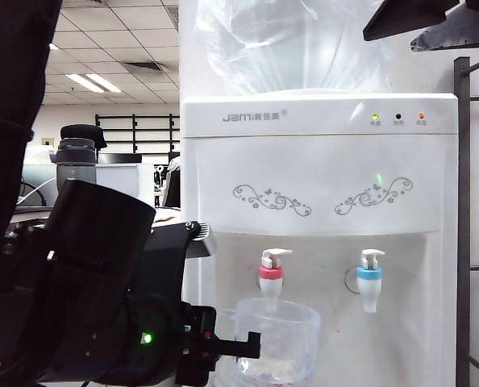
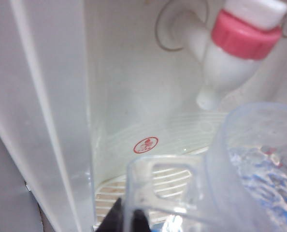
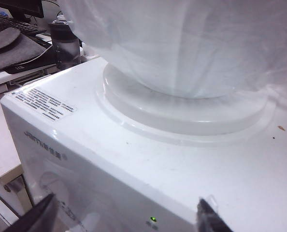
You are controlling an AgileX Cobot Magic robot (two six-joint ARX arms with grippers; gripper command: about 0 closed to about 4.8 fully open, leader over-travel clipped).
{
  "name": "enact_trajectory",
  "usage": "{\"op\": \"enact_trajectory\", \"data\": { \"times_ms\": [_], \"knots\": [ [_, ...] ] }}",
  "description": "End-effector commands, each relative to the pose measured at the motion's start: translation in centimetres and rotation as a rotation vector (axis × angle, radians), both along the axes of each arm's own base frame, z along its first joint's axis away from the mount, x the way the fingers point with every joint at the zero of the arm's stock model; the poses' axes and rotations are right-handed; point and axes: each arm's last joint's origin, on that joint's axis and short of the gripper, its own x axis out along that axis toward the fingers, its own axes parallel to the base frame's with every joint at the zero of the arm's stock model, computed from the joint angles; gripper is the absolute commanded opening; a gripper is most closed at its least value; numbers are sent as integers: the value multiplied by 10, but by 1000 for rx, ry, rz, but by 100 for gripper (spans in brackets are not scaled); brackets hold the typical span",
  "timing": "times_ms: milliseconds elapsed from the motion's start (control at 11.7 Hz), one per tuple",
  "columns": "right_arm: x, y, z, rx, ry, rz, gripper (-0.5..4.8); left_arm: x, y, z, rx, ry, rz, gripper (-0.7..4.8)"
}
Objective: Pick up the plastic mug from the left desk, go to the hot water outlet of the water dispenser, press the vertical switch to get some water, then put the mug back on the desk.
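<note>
nearest in the exterior view, the left arm (image 1: 86, 282) fills the lower left as a dark bulk with a small green light, and its left gripper (image 1: 235, 347) reaches right to the plastic mug (image 1: 278, 339). in the left wrist view the two dark fingertips (image 2: 115, 220) are pressed together on the mug's clear loop handle (image 2: 155, 186), pinching it at the lower end of the loop; the mug body lies just beyond the fingers, off to one side of them, its dimpled wall blurred and blue-tinted. the mug hangs upright inside the dispenser's tap recess, above the white slotted drip tray (image 2: 134, 193).

directly over the mug's open rim is the hot water outlet (image 1: 271, 280), white nozzle below a pink-red collar, close to the rim but apart from it. the vertical switch (image 1: 276, 254) sits on top of that tap with nothing touching it. the blue-collared tap (image 1: 369, 278) is to its right.

behind stands the water dispenser (image 1: 320, 161) with its scrolls, indicator lights and big clear bottle (image 1: 296, 40). the right gripper (image 3: 124, 217) hovers above the dispenser's top, fingers spread wide and holding nothing. farther back on the left, a dark grey tumbler (image 1: 76, 161) stands on the left desk (image 3: 1, 145).
</note>
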Motion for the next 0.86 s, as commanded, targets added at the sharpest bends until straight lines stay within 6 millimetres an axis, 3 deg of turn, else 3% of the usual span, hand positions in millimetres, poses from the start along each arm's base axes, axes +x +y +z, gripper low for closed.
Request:
{"op": "enact_trajectory", "data": {
  "times_ms": [86,429,858],
  "knots": [
    [0,0,3,5,-20,0,373,1,-2,6,-45,-31,-3,-5],
    [0,0,3,5,-20,1,373,1,-3,5,-47,-23,-23,-5],
    [0,0,3,5,-20,1,373,-2,2,-13,9,11,4,-5]
  ]
}}
